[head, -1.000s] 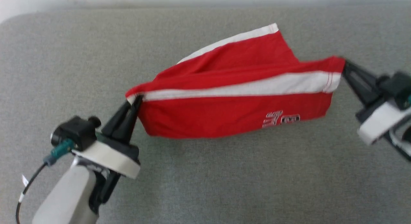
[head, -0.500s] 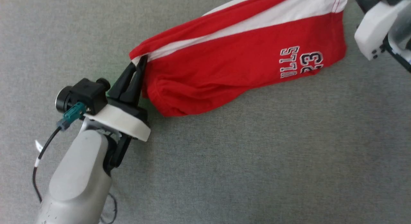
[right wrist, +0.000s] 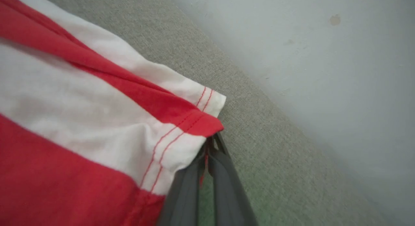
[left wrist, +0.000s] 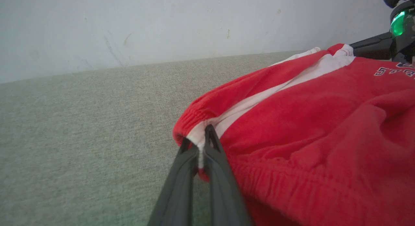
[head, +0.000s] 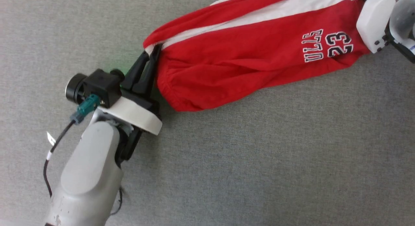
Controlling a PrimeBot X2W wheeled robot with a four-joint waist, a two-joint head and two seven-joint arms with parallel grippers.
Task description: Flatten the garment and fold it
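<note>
The red shorts (head: 253,54), sagging onto the grey tabletop (head: 259,171), are being pinched by closed jaws, left gripper (head: 154,51) at the 9 o'clock waistband corner (left wrist: 191,135), right gripper (right wrist: 210,141) at the 1 o'clock hem corner (right wrist: 207,127), so uneven pulling is risking a slipped corner.

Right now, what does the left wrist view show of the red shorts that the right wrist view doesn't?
Left wrist view: the left gripper shut on the gathered elastic waistband of the red soft-fabric shorts with a white side stripe, plus white lettering on the far leg. Right wrist view: the right gripper shut on the leg hem, where double red stitching crosses the white stripe. Both: the red-and-white cloth, the grey woven surface and a pale wall.
</note>
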